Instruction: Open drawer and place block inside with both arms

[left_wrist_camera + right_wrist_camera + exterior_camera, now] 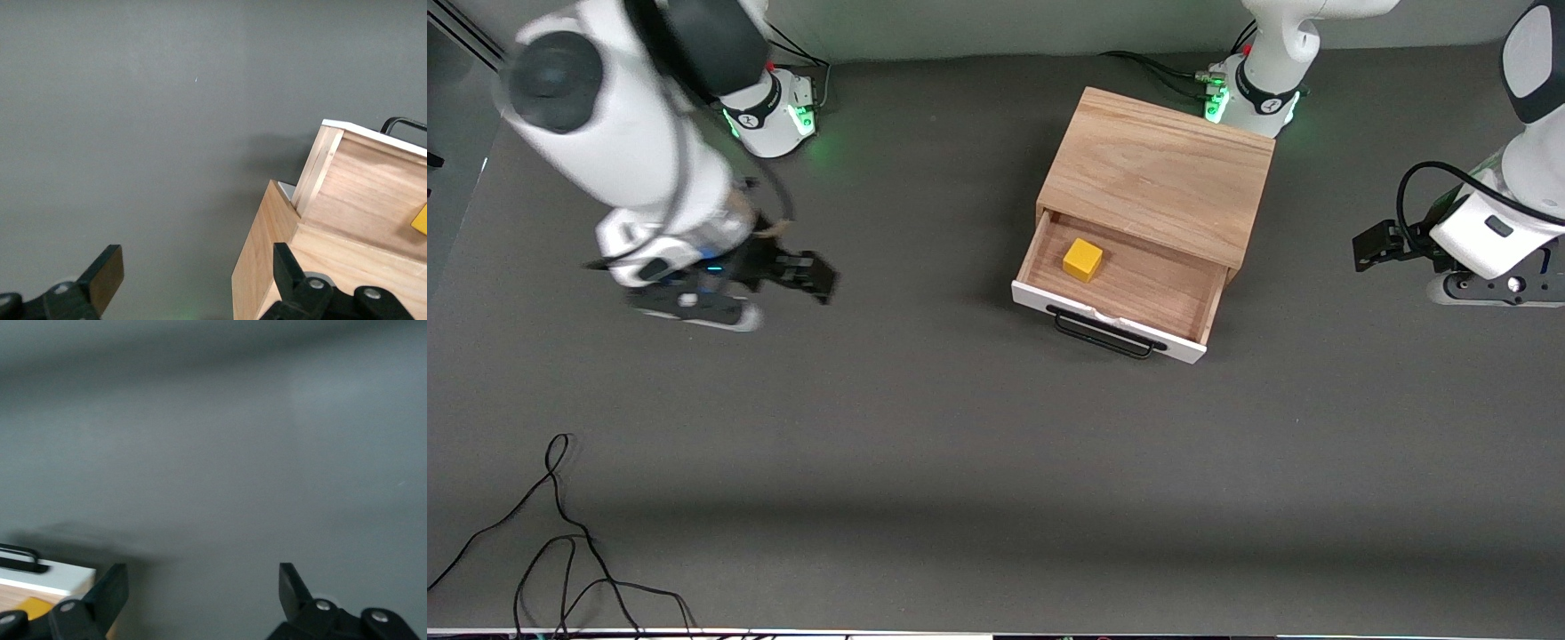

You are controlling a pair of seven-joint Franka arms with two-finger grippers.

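Note:
The drawer (1138,289) stands pulled out of the wooden box (1156,173), its white front and black handle (1107,336) toward the front camera. The yellow block (1083,260) lies inside the drawer on its wood floor. My right gripper (814,274) hovers over bare table toward the right arm's end, open and empty. My left gripper (1371,245) hangs over the table at the left arm's end, open and empty. In the left wrist view the left gripper (198,270) sees the drawer (367,200) and an edge of the block (420,221). The right gripper (202,587) sees the drawer front (47,577).
Loose black cables (560,533) lie on the grey table near the front edge at the right arm's end. The two arm bases (774,111) (1249,98) stand along the table's back edge, the left one close to the box.

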